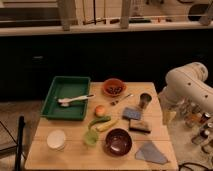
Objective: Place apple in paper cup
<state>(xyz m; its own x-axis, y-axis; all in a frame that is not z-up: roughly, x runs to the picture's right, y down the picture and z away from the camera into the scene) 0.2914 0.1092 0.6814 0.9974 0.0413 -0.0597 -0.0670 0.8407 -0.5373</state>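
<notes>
The apple [100, 110] is small, round and orange-red and lies near the middle of the wooden table [75, 155]. The white paper cup [56, 139] stands upright at the front left, with nothing showing inside it. My white arm [186, 84] comes in from the right. My gripper [167, 116] hangs at its end beside the table's right edge, well to the right of the apple and far from the paper cup. It holds nothing that I can see.
A green tray [56, 100] with a white brush [70, 101] sits at the back left. An orange bowl [114, 87], a spoon [122, 99] and a dark metal cup [145, 100] stand behind the apple. Green-yellow fruit [102, 122], a green cup [90, 138], a dark red bowl [118, 142], a blue sponge [132, 113] and a grey cloth [151, 152] lie in front.
</notes>
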